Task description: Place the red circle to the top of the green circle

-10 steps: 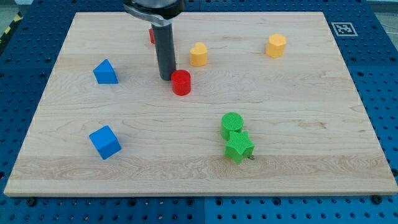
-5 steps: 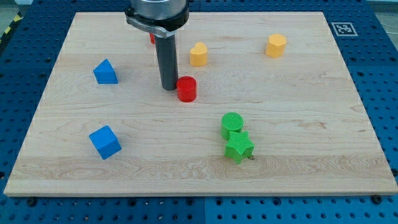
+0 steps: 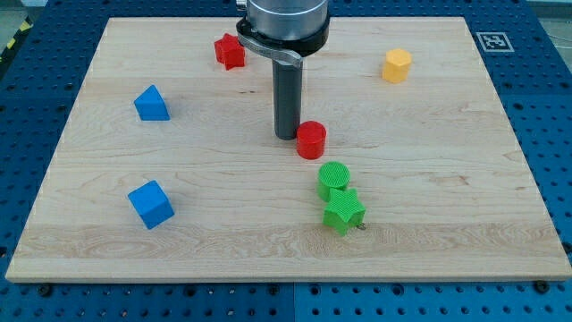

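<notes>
The red circle (image 3: 311,140) stands near the middle of the bench (image 3: 447,179), just above and to the view's left of the green circle (image 3: 333,179), with a small gap between them. My tip (image 3: 286,136) touches the red circle's left side. There are no jaws to report, only the rod. A green star (image 3: 343,213) touches the green circle from below. Farther out lie a red star (image 3: 230,51), a yellow block (image 3: 397,65) and two blue blocks (image 3: 151,104) (image 3: 150,203).

A lab: wooden board (image 3: 500,134) on blue perforated bench (image 3: 554,107).
</notes>
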Tool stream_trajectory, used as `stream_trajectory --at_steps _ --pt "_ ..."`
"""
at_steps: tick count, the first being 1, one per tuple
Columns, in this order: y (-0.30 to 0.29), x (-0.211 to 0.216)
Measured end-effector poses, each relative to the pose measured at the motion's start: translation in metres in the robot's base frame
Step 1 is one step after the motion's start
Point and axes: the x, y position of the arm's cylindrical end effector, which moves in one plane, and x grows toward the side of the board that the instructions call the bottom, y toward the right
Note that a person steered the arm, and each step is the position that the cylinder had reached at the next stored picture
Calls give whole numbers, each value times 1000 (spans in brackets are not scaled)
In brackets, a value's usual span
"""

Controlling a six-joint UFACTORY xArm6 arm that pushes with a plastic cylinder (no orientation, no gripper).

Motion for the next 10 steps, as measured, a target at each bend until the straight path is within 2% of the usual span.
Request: stream_trajectory --at_steps 3,9,10 --pt "12 -16" --pt "35 -2" --pt "21 -11"
